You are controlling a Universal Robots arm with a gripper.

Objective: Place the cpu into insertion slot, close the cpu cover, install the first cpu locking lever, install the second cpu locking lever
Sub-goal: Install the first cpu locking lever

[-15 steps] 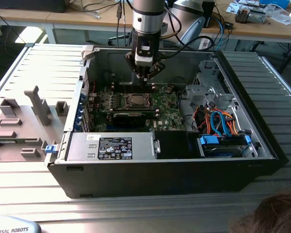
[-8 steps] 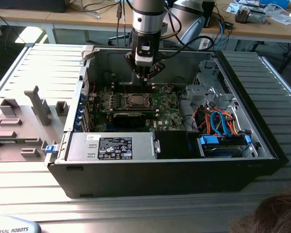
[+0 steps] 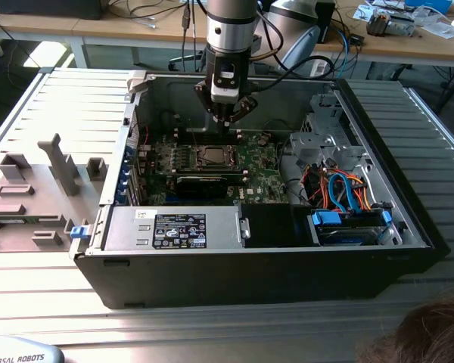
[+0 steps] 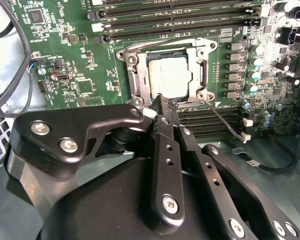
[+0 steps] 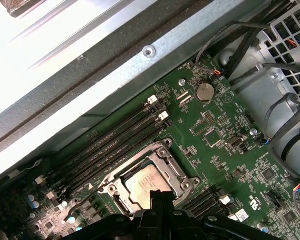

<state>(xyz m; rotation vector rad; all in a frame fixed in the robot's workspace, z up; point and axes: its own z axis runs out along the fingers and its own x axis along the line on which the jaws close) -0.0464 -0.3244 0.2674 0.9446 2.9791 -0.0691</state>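
Observation:
The cpu (image 4: 167, 77) lies flat in the insertion slot (image 4: 202, 96) on the green motherboard, silver top up. The cpu cover (image 4: 140, 80) is down over it, framing the chip. One thin locking lever (image 4: 225, 121) angles away from a socket corner, unlatched. Another lever (image 4: 165, 42) runs along the socket's side by the memory slots. My gripper (image 4: 162, 102) is shut and empty, its tip right at the socket's edge. In the first wrist view the gripper (image 5: 160, 196) overlaps the rim of the cover (image 5: 177, 175) around the cpu (image 5: 142, 186). In the exterior view the gripper (image 3: 228, 115) hangs above the socket (image 3: 210, 156).
The open computer case (image 3: 250, 272) holds a power supply (image 3: 174, 229) at the front, drive bay with blue and orange cables (image 3: 348, 204) on the exterior view's right. Memory slots (image 4: 180, 15) border the socket. A grey fixture tray (image 3: 30, 197) lies on the exterior view's left.

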